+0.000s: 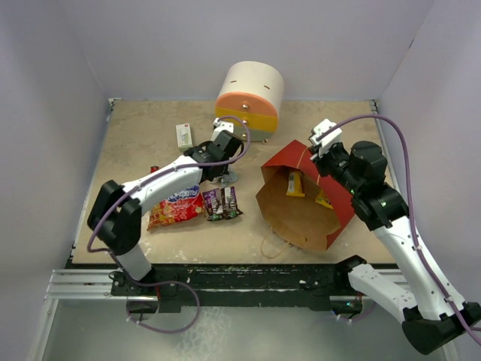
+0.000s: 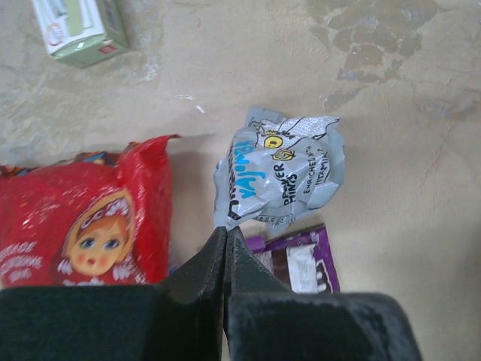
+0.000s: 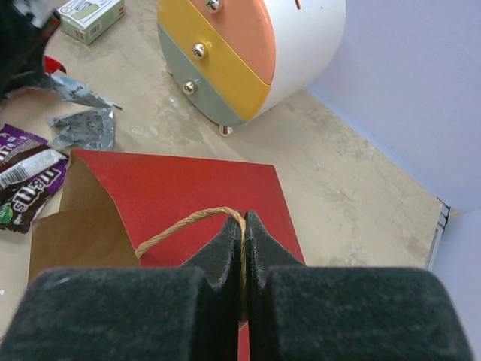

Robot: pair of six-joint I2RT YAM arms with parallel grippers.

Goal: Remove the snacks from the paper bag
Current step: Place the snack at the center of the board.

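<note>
The paper bag (image 1: pixel 289 156), red outside and brown inside, is tilted with its mouth open toward the near edge. A yellow-orange wrapper (image 1: pixel 294 184) lies inside it. My right gripper (image 1: pixel 314 156) is shut on the bag's upper twisted paper handle (image 3: pixel 188 222), above the red side (image 3: pixel 188 184). My left gripper (image 2: pixel 227 229) is shut on the corner of a silver wrapper (image 2: pixel 282 177), just above the table left of the bag (image 1: pixel 225 174). The red chip bag (image 1: pixel 174 207) and dark brown candy wrappers (image 1: pixel 222 203) lie on the table beside it.
The round white-orange-yellow drawer unit (image 1: pixel 250 94) stands at the back, close behind the bag. A small white-green box (image 1: pixel 184 135) lies at the back left. The bag's other loop handle (image 1: pixel 270 244) rests on the table near the front edge.
</note>
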